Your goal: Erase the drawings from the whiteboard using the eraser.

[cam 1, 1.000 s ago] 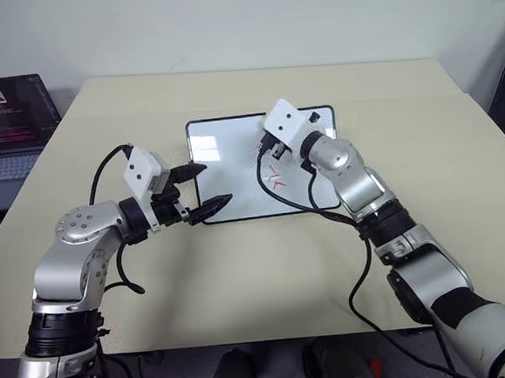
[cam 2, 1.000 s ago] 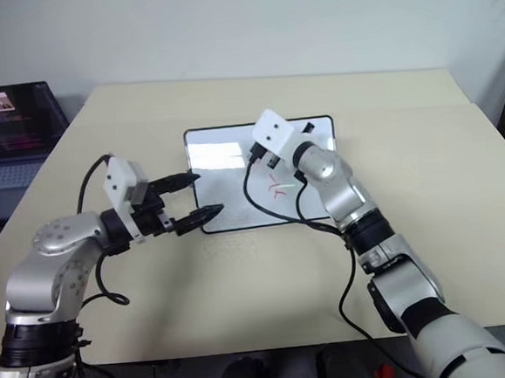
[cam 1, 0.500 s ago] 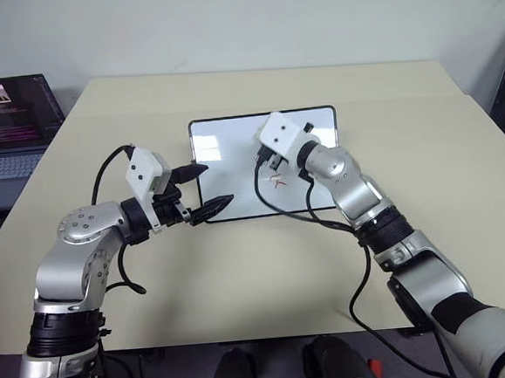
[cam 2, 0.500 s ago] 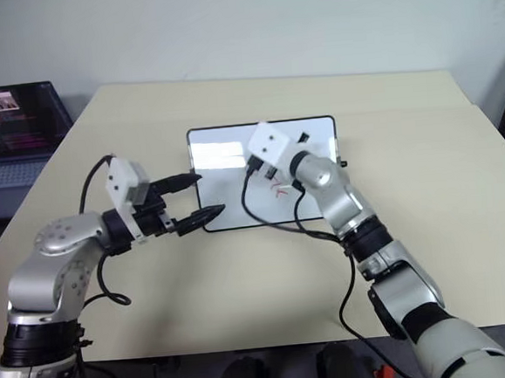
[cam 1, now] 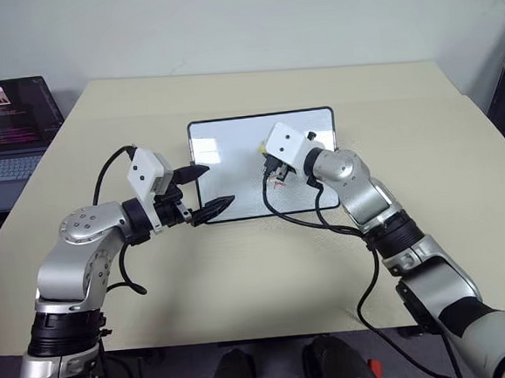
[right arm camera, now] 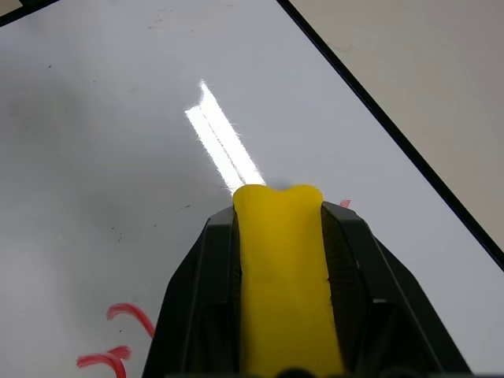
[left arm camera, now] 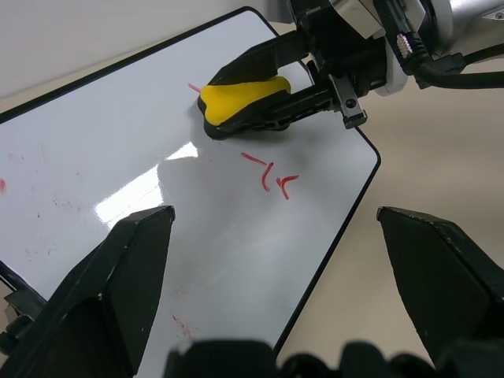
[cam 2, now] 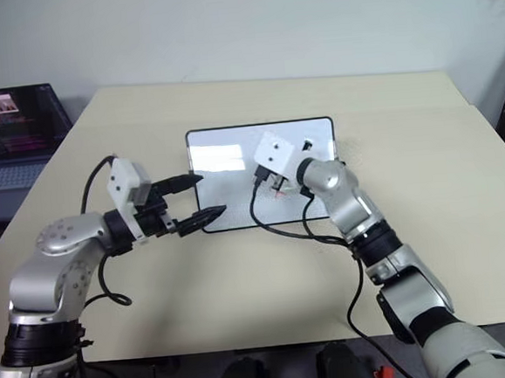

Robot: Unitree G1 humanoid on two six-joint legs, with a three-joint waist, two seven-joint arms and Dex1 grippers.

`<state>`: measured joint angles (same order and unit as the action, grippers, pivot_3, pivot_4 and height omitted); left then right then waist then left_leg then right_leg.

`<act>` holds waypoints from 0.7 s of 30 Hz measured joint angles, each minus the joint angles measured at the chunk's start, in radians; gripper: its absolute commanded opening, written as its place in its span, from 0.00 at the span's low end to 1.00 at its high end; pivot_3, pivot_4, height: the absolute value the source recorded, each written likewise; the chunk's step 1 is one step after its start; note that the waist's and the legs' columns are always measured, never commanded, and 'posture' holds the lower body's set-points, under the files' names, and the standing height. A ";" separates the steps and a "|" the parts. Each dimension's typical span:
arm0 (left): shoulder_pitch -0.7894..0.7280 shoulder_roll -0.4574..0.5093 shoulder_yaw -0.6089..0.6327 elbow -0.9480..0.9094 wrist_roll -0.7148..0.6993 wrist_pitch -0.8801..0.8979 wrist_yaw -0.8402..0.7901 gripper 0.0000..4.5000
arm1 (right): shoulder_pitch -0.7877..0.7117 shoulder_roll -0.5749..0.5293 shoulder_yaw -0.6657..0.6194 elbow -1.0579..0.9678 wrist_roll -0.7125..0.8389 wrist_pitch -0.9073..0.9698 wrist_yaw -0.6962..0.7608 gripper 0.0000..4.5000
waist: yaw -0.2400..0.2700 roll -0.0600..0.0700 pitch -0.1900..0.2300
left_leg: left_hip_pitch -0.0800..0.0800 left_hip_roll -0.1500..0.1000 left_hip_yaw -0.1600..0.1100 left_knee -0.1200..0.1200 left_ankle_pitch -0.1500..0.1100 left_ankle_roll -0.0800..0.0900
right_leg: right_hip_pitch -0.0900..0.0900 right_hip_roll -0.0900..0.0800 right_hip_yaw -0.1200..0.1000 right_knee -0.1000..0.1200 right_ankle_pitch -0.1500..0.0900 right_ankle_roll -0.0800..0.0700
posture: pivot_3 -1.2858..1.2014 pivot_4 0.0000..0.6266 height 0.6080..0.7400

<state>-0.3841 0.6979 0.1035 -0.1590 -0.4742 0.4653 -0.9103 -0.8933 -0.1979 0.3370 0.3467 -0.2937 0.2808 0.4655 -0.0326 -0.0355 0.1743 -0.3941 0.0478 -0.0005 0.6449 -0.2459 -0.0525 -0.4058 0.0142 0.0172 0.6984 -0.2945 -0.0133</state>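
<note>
Erase is underway but not finished. The right gripper (left arm camera: 260, 102) is clenched on the eraser (left arm camera: 240, 96), yellow block pinched between the two black fingers (right arm camera: 197, 299) with its nose poking out ahead; it sits over the whiteboard (cam 1: 232, 155) near its centre, just toward the far edge. From the left wrist view the eraser looks down on or just above the glossy surface; contact can't be confirmed. The drawings (left arm camera: 272, 175) remain: a short red stroke plus a curved one and a small hook, lying just beside the eraser toward the board's near-right corner, apart from it. Another tiny red tick (left arm camera: 193, 87) sits at the eraser's tip, and faint red specks (left arm camera: 183, 325) show near the board's near edge, with one more (left arm camera: 1, 186) at the far-left side. The rest of the board reads clean apart from light smudging. The left gripper (cam 1: 207, 191) hangs released, fingers spread, at the board's left edge around 9 o'clock, not touching anything as far as can be seen. The whiteboard lies flat mid-table (cam 1: 241, 269). Judgement: most of the surface is done; left to do is a pass over the red cluster next to the eraser and the stray specks.
</note>
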 measured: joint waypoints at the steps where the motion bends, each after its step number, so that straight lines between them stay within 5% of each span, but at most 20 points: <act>1: 0.000 0.000 0.000 0.000 0.000 0.000 0.000 1.00 | -0.005 0.005 -0.002 0.016 -0.001 -0.014 -0.035 0.24 | 0.000 0.000 0.000 | 0.000 0.000 0.000 0.000 0.000 0.000 | 0.000 0.000 0.000 0.000 0.000 0.000 | 0.52 0.24 1.00; 7: 0.000 0.000 -0.005 0.000 0.000 0.000 -0.007 1.00 | -0.050 -0.002 -0.034 0.066 -0.009 -0.042 -0.121 0.24 | 0.001 0.000 0.000 | -0.002 0.000 0.000 0.000 0.000 0.000 | -0.001 0.000 0.000 -0.001 0.000 0.000 | 0.52 0.24 1.00; 21: -0.001 -0.001 -0.007 0.000 0.000 -0.009 -0.014 1.00 | -0.010 -0.019 0.021 -0.011 -0.006 0.012 0.040 0.24 | -0.001 0.000 0.000 | 0.000 0.000 0.000 0.000 0.000 0.000 | 0.000 0.000 0.000 0.000 0.000 0.000 | 0.52 0.24 1.00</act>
<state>-0.3849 0.6966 0.0961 -0.1590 -0.4742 0.4562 -0.9245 -0.9032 -0.2173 0.3581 0.3353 -0.2994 0.2924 0.5060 -0.0337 -0.0356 0.1742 -0.3942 0.0478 -0.0003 0.6448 -0.2459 -0.0525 -0.4061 0.0144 0.0174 0.6982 -0.2944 -0.0133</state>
